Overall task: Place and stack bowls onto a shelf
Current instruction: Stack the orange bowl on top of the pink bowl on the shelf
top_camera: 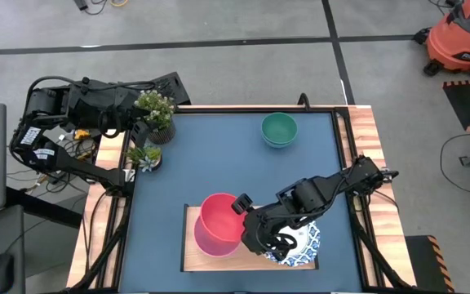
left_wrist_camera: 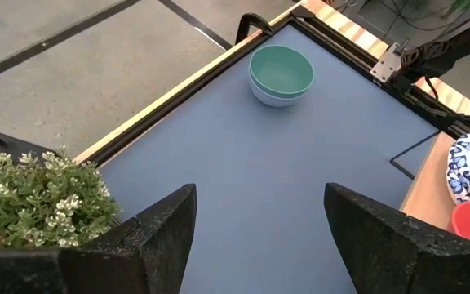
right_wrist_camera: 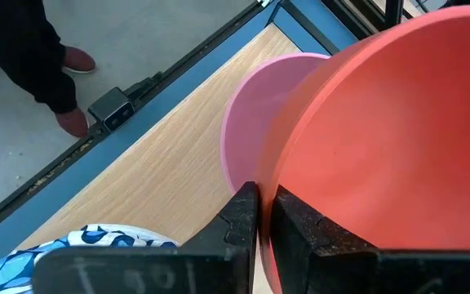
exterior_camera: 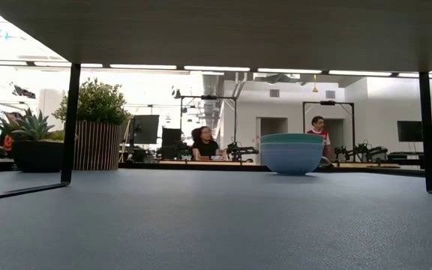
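My right gripper [top_camera: 241,204] is shut on a pink-red bowl [top_camera: 219,216] over a paler pink bowl [top_camera: 205,239] that stands on the light-wood shelf [top_camera: 188,260] at the table's near edge. A white plate with blue pattern [top_camera: 307,245] stands on the shelf's right part, partly under my right arm. A green bowl [top_camera: 279,127] sits nested in a pale bowl [exterior_camera: 292,161] at the far right of the blue table. My left gripper [left_wrist_camera: 259,237] is open and empty at the table's far left, beside the potted plants. My right gripper pinches the pink-red bowl's rim [right_wrist_camera: 288,163] on the bowl's right side, one finger [right_wrist_camera: 241,214] outside the wall and one [right_wrist_camera: 304,233] inside. The fingers come slanting from the table's right. The bowl sits tilted over the paler pink bowl [right_wrist_camera: 251,114]; whether they touch, I cannot tell.
Two potted plants [top_camera: 155,114] [top_camera: 145,155] stand at the table's far left corner. Wooden side strips [top_camera: 374,163] run along the table's edges. The blue surface [top_camera: 219,155] lies between the shelf and the green bowl. A person's feet [right_wrist_camera: 68,90] show beyond the near edge.
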You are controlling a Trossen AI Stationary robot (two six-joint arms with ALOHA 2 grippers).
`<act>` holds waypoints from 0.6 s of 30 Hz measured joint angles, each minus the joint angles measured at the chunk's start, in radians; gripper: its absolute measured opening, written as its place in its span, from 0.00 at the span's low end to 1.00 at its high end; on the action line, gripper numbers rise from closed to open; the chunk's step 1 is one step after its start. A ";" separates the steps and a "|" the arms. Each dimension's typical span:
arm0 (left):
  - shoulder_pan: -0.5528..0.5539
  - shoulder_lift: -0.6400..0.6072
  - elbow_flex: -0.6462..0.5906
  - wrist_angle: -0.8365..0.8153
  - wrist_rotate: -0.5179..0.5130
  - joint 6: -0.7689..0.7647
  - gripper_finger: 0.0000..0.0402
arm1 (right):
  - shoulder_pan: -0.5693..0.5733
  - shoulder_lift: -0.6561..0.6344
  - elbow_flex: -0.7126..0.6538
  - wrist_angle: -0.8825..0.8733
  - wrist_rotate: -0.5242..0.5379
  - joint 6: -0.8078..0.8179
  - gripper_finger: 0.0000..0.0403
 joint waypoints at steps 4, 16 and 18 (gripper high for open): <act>0.000 0.000 0.000 0.000 0.000 -0.001 0.63 | 0.000 0.000 0.000 0.000 -0.003 0.000 0.16; 0.000 0.000 0.000 0.000 0.000 -0.002 0.63 | 0.000 0.000 0.000 0.018 -0.005 0.000 0.42; 0.000 0.000 0.000 0.000 0.000 -0.002 0.63 | 0.000 0.000 0.000 0.056 -0.004 0.000 0.45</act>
